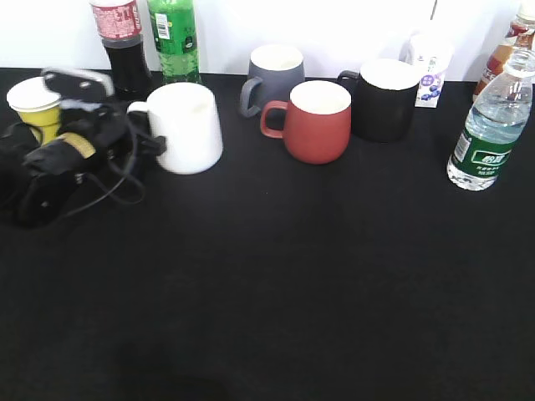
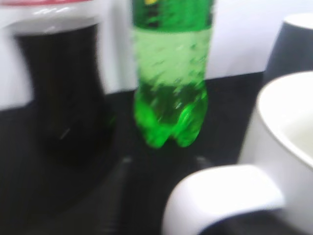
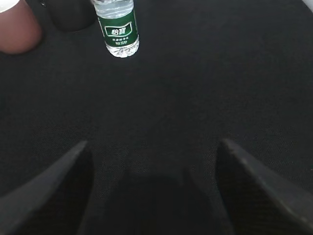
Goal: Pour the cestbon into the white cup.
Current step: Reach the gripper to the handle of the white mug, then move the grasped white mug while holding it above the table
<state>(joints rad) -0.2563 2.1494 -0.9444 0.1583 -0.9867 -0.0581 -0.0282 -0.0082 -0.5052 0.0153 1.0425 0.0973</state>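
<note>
We see the white cup filling the frame from three to five o'clock, its loop handle curving toward six. The green soda bottle stands upright at twelve o'clock on the black table. The dark cola bottle stands at ten o'clock, blurred. A grey mug edges in at two o'clock.
</note>
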